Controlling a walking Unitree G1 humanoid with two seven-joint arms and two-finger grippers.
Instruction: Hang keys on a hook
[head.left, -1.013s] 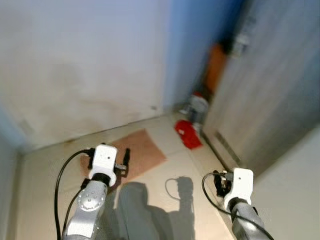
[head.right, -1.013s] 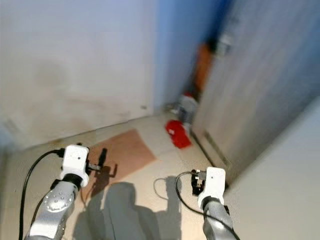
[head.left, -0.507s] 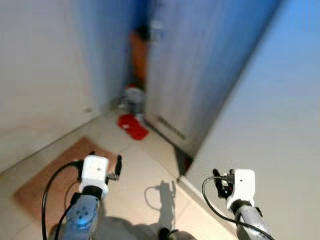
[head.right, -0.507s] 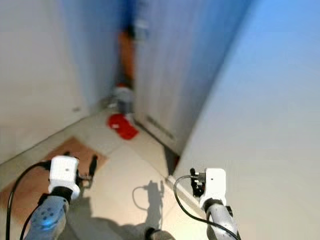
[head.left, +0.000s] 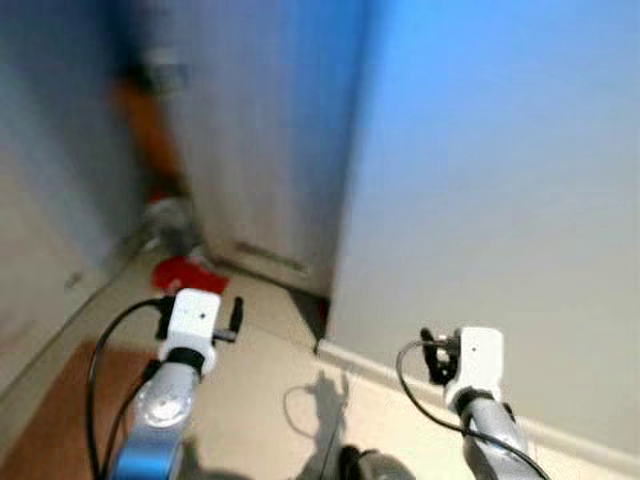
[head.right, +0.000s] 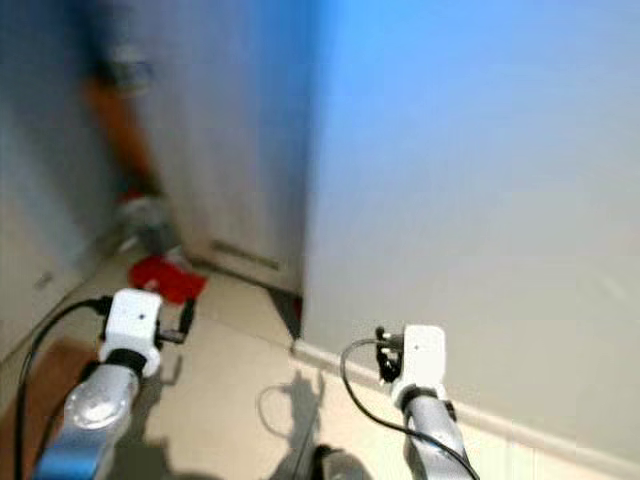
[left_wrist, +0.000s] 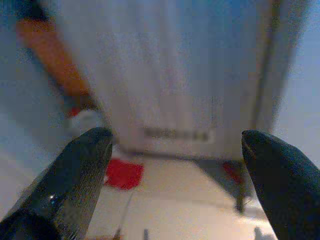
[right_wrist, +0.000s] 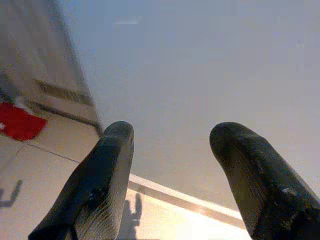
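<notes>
Head stereo looks down; wrist cameras share the red mat (left_wrist: 123, 173).

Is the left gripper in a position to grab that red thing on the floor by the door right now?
Probably not. The left gripper is open but held up off the floor, and the red thing lies further ahead.

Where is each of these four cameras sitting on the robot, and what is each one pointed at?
Left and right eye views: on the head, looking down at the floor, a white wall and a red thing; both arms show.
Left wrist view: along the open left gripper toward a grey door and the red thing.
Right wrist view: along the open right gripper toward the white wall.
All share the red thing.
</notes>
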